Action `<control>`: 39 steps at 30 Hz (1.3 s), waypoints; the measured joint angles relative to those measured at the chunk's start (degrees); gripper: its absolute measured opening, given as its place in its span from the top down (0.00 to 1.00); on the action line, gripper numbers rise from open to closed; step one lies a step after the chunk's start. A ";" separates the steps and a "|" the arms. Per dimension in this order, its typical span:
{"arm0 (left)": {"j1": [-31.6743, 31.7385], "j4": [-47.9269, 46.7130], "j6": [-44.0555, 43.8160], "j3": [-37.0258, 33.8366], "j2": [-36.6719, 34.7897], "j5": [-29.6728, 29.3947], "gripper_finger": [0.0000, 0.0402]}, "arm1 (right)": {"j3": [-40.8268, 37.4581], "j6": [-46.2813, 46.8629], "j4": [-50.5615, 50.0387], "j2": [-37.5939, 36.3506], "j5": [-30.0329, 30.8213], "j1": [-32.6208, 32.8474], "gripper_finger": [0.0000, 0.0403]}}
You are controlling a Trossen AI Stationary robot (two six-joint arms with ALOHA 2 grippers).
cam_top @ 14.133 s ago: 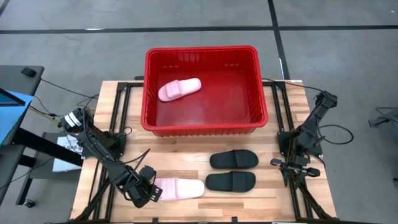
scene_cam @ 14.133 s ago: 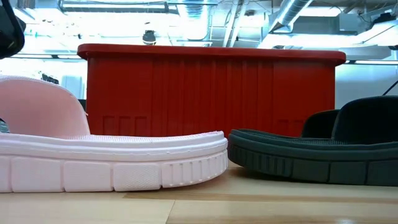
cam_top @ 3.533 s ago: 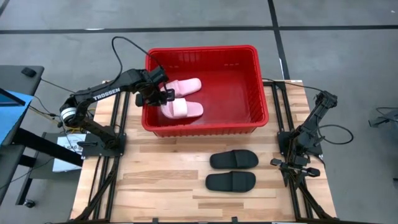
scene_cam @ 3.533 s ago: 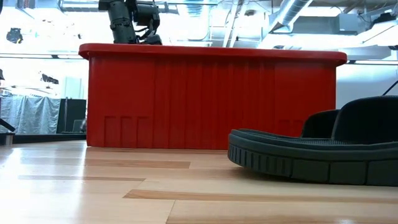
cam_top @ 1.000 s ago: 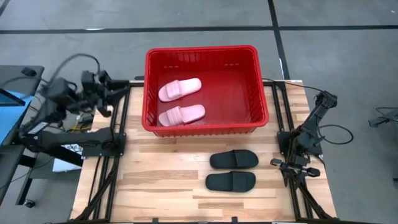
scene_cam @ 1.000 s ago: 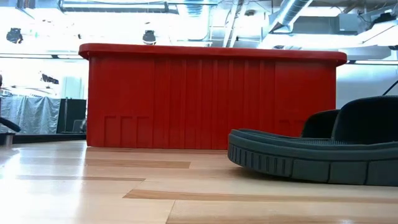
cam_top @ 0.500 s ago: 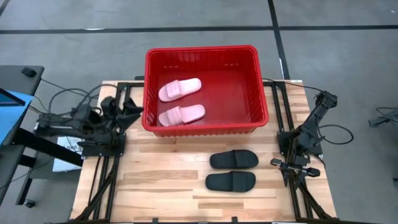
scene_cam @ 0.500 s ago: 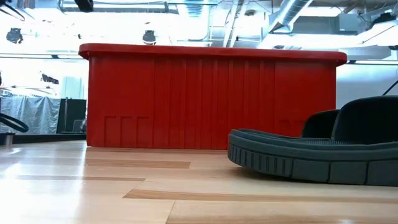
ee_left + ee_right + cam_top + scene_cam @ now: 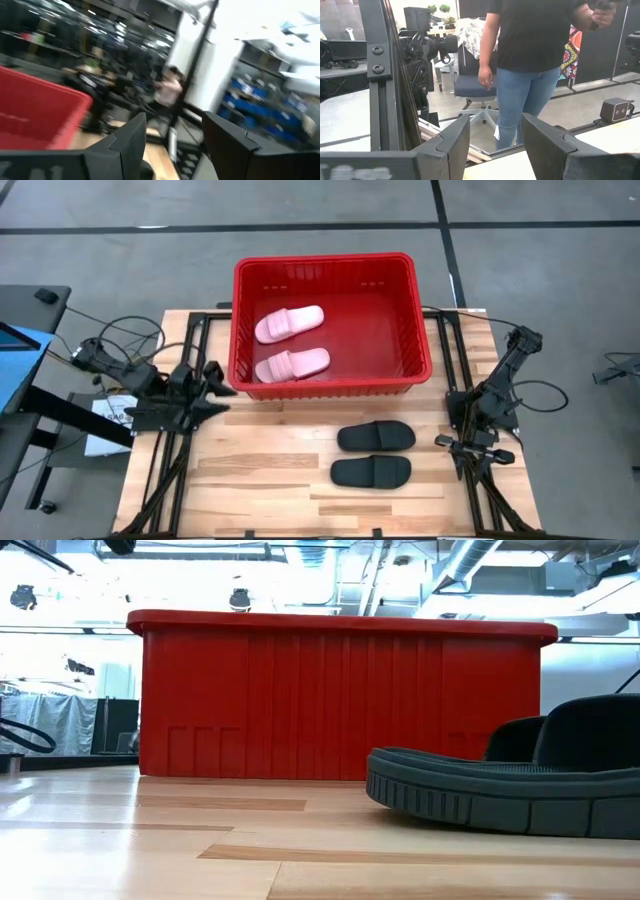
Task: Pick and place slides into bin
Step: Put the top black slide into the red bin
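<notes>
The red bin [image 9: 325, 265] stands at the table's far middle; its near wall fills the low view [image 9: 340, 700]. Two pale pink slides [image 9: 288, 323] [image 9: 292, 364] lie sole-down on its floor. Two black slides [image 9: 375, 437] [image 9: 370, 472] lie sole-down on the table in front of the bin. The nearer one shows in the low view [image 9: 510, 790]. My left gripper [image 9: 222, 387] is open and empty beside the bin's near left corner; its wrist view shows the gap [image 9: 175, 137]. My right gripper [image 9: 462, 444] is open and empty at the table's right edge [image 9: 495, 137].
Dark metal frames run along the table's left [image 9: 165, 470] and right [image 9: 480, 490] edges. Bare wood lies at the near left [image 9: 260, 480]. A person [image 9: 527, 65] stands in the room beyond the table, seen in the right wrist view.
My left arm has swung up from the table's near left toward the far side, and its gripper now sits by the bin's near left corner. One pink slide has gone from the table into the bin; the other slides and the bin have stayed put.
</notes>
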 joint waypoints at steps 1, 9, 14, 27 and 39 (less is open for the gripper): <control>-0.90 -0.37 0.18 0.00 -0.10 1.42 0.54 | -0.01 0.00 0.00 -0.01 -0.02 0.00 0.59; -6.28 -3.62 5.87 0.02 -2.54 8.20 0.54 | 0.00 0.01 0.01 -0.01 0.00 0.01 0.59; -7.45 -17.85 8.47 0.02 -5.69 4.97 0.54 | 0.00 -0.01 -0.01 0.01 -0.01 0.01 0.59; -10.96 -31.80 0.68 0.02 0.84 1.80 0.54 | 0.00 -0.01 -0.01 -0.01 -0.02 0.01 0.59; -16.33 -1.51 -2.87 -18.54 1.72 -0.66 0.54 | 0.00 0.00 -0.01 -0.01 -0.02 0.00 0.59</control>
